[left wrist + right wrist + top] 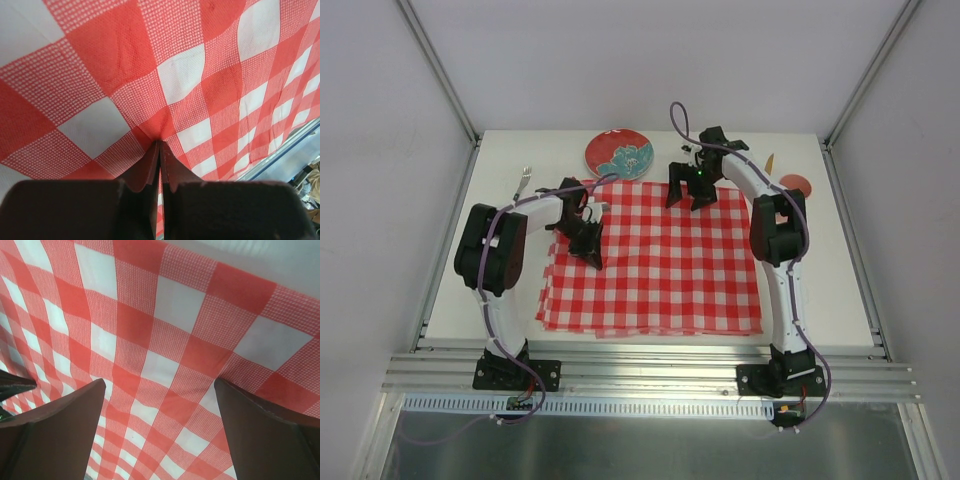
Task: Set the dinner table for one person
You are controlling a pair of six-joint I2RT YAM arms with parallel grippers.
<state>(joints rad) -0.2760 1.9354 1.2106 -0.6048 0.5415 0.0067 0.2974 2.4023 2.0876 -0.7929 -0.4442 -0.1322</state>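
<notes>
The white dinner table (840, 260) carries a red-and-white checked cloth (655, 265) spread in its middle. My left gripper (592, 256) is down at the cloth's left part. In the left wrist view it (160, 143) is shut on a pinched fold of the cloth (165, 70). My right gripper (690, 200) hovers over the cloth's far edge. In the right wrist view it (160, 390) is open and empty, with the cloth (150, 340) between its fingers and bare table (280, 260) beyond the cloth's edge.
A red plate with a teal flower (619, 154) lies at the back centre. A fork (523, 182) lies at the back left. A slim orange-tipped utensil (770, 162) and a small red round thing (795, 184) lie at the back right. Grey rails edge the table.
</notes>
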